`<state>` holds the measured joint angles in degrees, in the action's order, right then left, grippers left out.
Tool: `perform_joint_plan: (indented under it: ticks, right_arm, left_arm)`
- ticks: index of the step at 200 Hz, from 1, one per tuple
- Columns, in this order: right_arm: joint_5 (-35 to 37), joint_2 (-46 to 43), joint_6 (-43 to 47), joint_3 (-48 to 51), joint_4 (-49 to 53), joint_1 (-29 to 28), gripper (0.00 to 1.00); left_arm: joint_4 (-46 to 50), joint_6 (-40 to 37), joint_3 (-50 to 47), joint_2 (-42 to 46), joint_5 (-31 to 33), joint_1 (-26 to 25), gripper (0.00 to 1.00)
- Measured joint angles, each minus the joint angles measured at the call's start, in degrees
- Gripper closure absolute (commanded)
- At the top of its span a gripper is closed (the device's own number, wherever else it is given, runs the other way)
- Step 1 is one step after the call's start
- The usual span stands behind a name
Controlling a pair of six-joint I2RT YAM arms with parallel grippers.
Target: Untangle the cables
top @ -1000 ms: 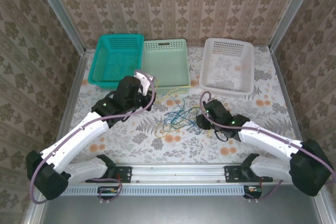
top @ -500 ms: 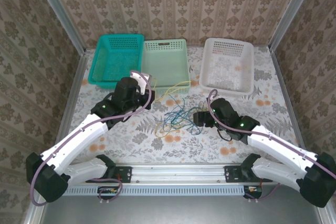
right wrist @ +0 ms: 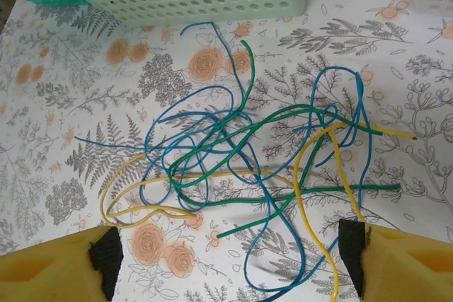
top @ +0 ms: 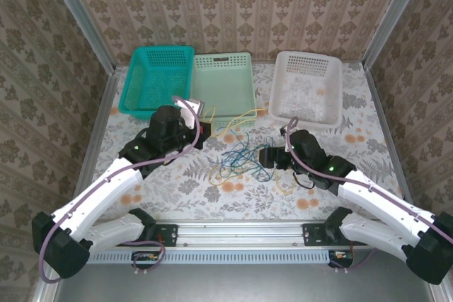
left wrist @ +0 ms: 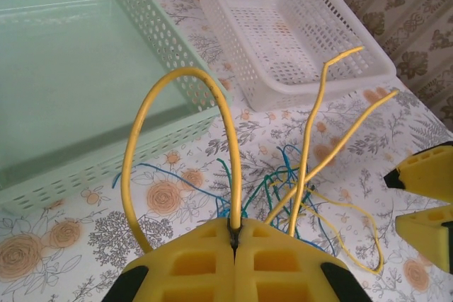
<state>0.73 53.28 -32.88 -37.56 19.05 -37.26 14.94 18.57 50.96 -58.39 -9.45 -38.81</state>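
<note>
We find the left gripper (top: 202,126) pinching one yellow cable (top: 244,114), the right gripper (top: 267,157) spread wide beside the cables (top: 236,158).

From above, we see thin blue, green and yellow wires loosely knotted on the flowered table (top: 177,182), just near of the pale green basket (top: 225,86) and between the two grippers, with the yellow strand lifted off the heap toward the left. At the left wrist, we see the pads pressed together on that yellow cable, which arches up and back down. Two more yellow strands rise beside it, tips toward the white basket (left wrist: 283,47). At the right wrist, we see parted fingers (right wrist: 56,270) flanking flat, crossing loops.
</note>
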Motion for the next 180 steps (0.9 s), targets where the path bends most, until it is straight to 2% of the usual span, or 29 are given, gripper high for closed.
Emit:
perform_joint_plan:
  ticks: [26,68,111,180]
  right_arm:
    - [-3.5,-2.67,-2.32,0.42,-3.8,3.54,0.23]
    - [-11.72,-4.9,-8.13,3.56,-13.07,12.09,0.23]
    - [-16.2,-2.54,-12.37,3.98,-20.26,12.46,0.26]
    - [-17.31,1.46,-17.11,4.15,-27.85,12.48,0.34]
  left_arm:
    - [-0.07,-1.38,-1.22,1.4,-0.92,0.0,1.0]
    - [-1.46,-3.67,-4.55,4.31,-3.89,0.0,1.0]
    - [-3.15,-4.68,-6.45,5.75,-5.92,-0.11,1.0]
    - [-5.03,-5.81,-6.47,5.75,-6.91,-2.01,1.0]
